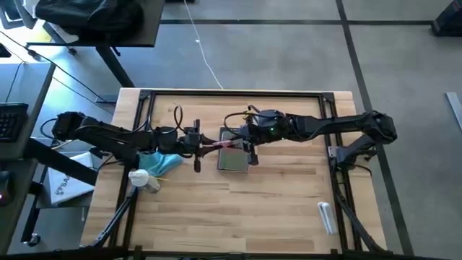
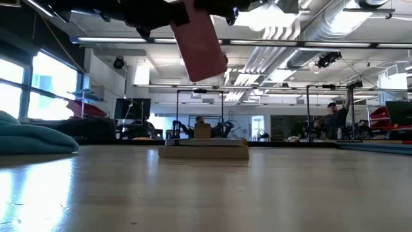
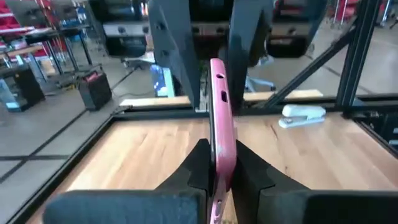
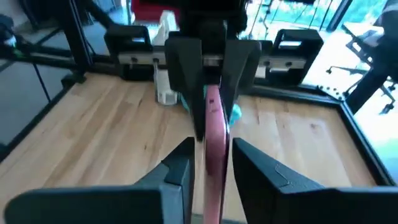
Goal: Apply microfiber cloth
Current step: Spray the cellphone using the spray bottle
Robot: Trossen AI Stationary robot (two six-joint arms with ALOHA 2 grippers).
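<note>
- Above the table [image 1: 274, 209], left gripper [image 1: 206, 147] has jaws clamped on the pink phone [image 1: 225, 145], and right gripper has jaws open around it.
- Microfiber cloth [image 1: 162, 162] lies beside the left arm.

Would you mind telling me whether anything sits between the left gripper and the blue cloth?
No object lies between them. The cloth sits just beside the left gripper, but that gripper alone clamps the pink phone.
</note>
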